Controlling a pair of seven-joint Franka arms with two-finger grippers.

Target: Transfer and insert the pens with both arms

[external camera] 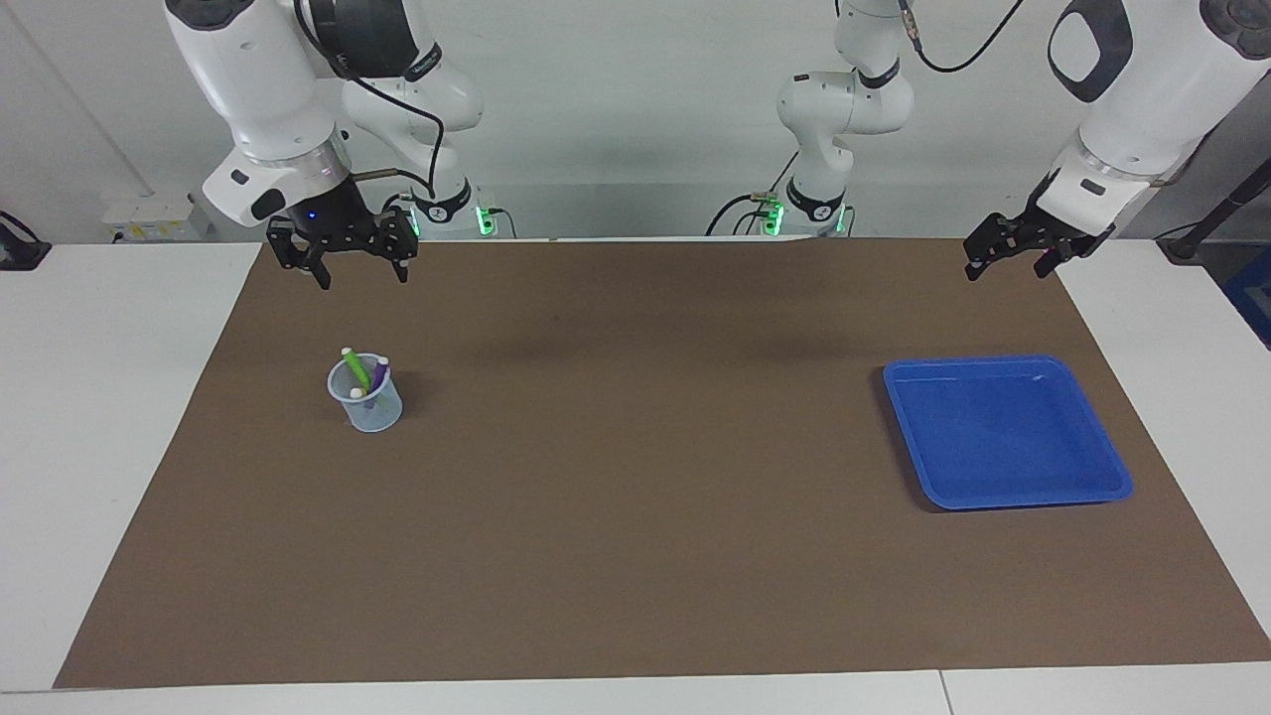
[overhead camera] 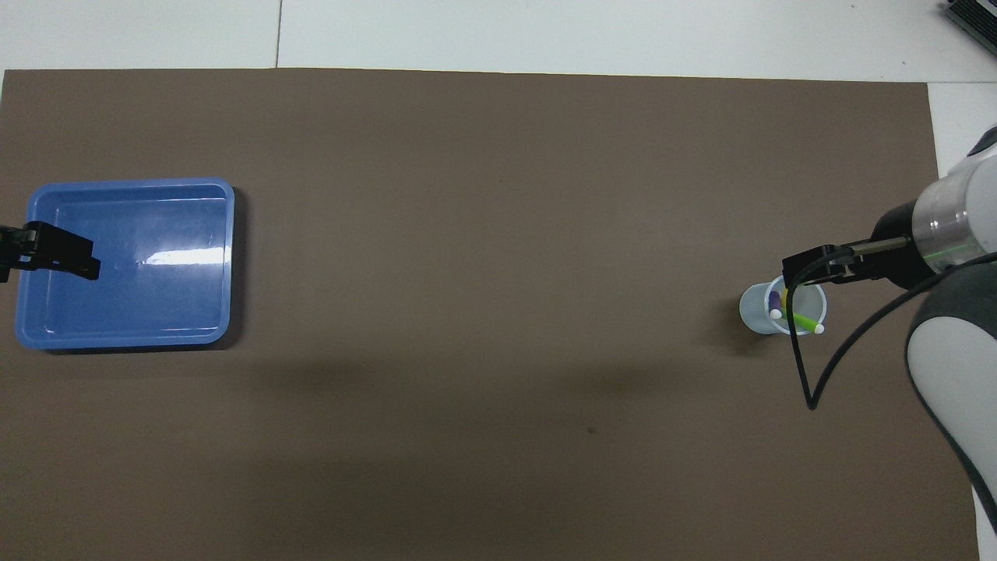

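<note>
A clear plastic cup (external camera: 369,405) stands on the brown mat toward the right arm's end. In it lean a green pen (external camera: 354,366) and a purple pen (external camera: 379,373); of the third, yellow pen only a part shows. From above, the green pen, purple pen and a bit of the yellow pen show in the cup (overhead camera: 754,309). My right gripper (external camera: 362,279) hangs open and empty, well above the cup; from above, this right gripper (overhead camera: 812,269) covers the cup's rim. My left gripper (external camera: 1005,270) waits open, raised at the left arm's end.
A blue tray (external camera: 1023,497) lies empty on the mat toward the left arm's end. Seen from above, the left gripper (overhead camera: 58,259) overlaps the tray's (overhead camera: 128,185) outer edge. The brown mat (external camera: 635,516) covers most of the white table.
</note>
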